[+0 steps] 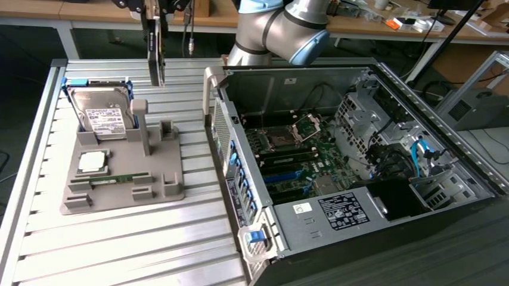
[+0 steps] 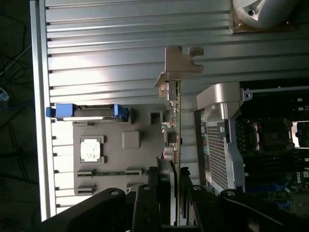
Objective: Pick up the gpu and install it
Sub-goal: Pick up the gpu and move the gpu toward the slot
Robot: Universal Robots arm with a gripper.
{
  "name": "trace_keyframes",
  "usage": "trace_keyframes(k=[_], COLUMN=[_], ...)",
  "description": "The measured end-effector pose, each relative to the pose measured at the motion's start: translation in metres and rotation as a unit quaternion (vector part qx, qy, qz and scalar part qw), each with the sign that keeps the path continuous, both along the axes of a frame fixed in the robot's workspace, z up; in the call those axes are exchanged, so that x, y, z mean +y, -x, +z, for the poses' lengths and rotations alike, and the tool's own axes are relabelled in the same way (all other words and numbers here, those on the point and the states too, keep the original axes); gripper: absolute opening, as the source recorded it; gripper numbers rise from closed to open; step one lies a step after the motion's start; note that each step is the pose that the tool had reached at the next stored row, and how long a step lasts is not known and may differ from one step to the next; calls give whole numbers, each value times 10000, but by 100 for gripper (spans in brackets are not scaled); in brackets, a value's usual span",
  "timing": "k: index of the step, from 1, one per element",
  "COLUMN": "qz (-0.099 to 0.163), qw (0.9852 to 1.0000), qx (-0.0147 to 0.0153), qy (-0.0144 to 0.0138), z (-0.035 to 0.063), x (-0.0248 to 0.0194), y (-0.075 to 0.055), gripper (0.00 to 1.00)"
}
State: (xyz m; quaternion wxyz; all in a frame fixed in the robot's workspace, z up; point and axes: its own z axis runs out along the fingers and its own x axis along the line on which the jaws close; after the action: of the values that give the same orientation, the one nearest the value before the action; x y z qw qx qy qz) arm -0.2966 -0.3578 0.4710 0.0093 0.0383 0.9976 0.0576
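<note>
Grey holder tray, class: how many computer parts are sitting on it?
3 on the tray: the hard drive upright at its far end, the processor chip flat in the middle, the green memory stick nearest the camera. The gpu hangs in the gripper.

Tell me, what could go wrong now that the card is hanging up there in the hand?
1. The hand pinches the gpu by its broad faces, high above the table. If the grip slips, the card could fall and be damaged.
2. The case wall stands between the gpu and the motherboard. The card's bracket might clip that wall on the way in.
</note>
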Motion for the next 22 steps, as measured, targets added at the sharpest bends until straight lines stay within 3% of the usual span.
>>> trace_keyframes(k=[22], qz=[0], qw=[10000], qx=[0], qy=[-55], z=[164], x=[0], y=[0], gripper=[28])
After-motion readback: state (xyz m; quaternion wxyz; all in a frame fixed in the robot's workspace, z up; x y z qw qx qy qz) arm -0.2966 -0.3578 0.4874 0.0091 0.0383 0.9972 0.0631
